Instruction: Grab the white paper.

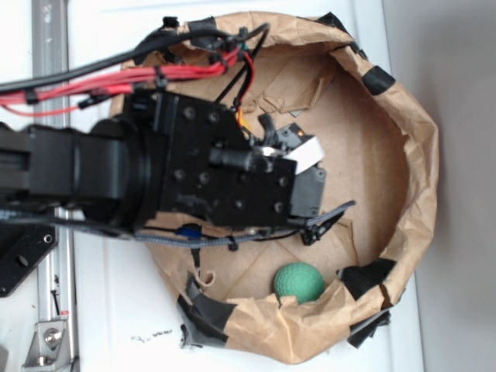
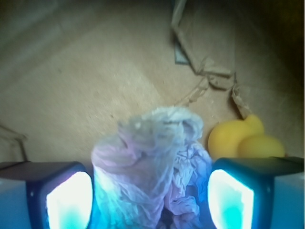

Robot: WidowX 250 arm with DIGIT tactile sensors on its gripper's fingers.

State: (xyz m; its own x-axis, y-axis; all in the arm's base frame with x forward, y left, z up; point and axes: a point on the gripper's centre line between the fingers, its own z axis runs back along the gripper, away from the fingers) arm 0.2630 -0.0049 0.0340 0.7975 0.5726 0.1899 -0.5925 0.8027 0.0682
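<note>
The white paper (image 2: 152,162) is a crumpled wad on the brown floor of a paper-lined bowl. In the wrist view it sits right between my two fingertips, with the left pad (image 2: 69,200) and the right pad (image 2: 231,198) on either side of it. The jaws stand wide apart around the wad and do not visibly squeeze it. In the exterior view my gripper (image 1: 304,164) is down inside the bowl, and the paper is hidden beneath it.
The brown paper bowl (image 1: 418,194) has crumpled raised walls patched with black tape. A green ball (image 1: 298,281) lies at its near edge. A yellow rounded toy (image 2: 243,138) sits just beyond my right finger. Torn cardboard flaps (image 2: 209,76) lie farther back.
</note>
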